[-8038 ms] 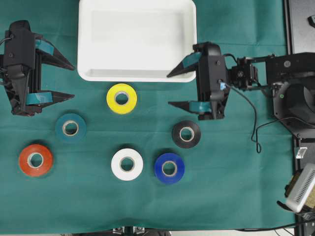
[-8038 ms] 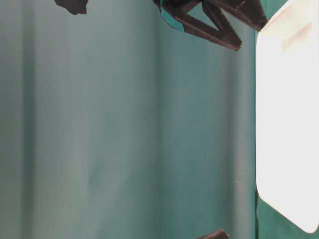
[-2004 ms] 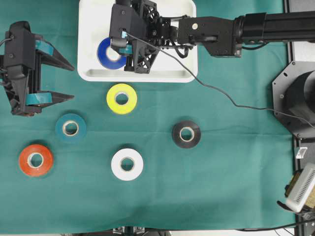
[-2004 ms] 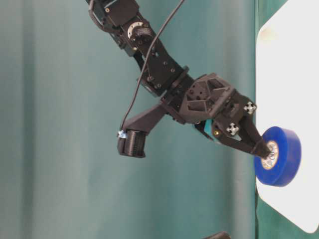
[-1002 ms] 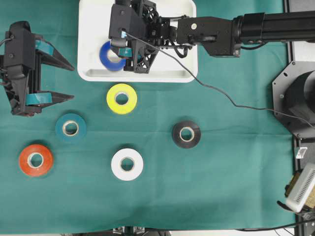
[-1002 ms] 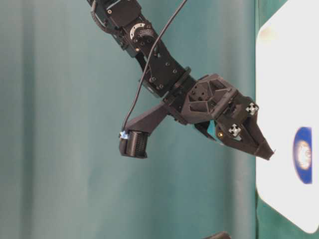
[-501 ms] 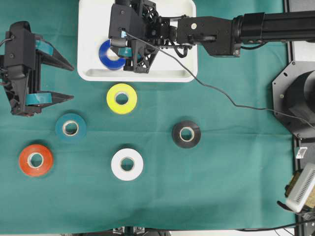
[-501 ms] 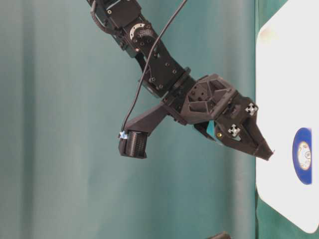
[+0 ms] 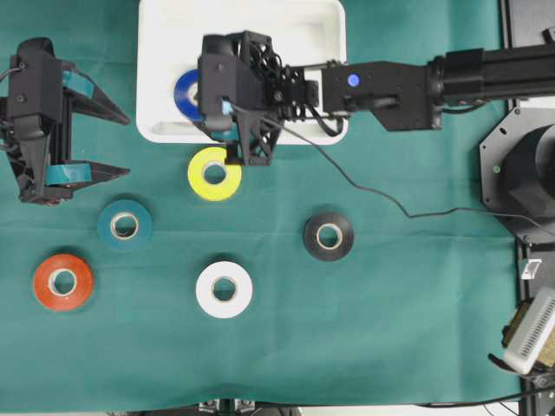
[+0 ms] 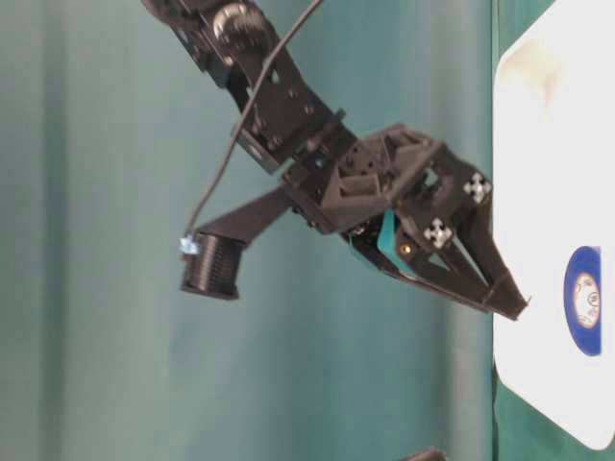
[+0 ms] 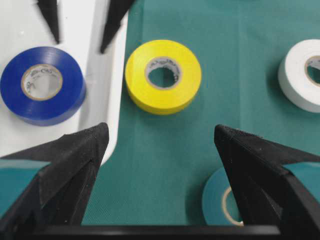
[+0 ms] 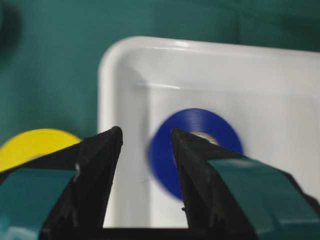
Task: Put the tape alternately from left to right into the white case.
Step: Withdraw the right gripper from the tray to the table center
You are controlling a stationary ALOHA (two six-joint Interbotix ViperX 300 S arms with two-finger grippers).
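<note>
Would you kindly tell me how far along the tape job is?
One of six done: the blue roll lies in the white case. Nothing is in hand; the right claw hangs empty over the case's rim. Yellow, teal, orange-red, white and black remain on the cloth.

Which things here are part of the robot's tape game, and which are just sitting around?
Part of the job: blue roll in the white case; yellow, teal, orange-red, white, black rolls.

Just lying about: green cloth.
</note>
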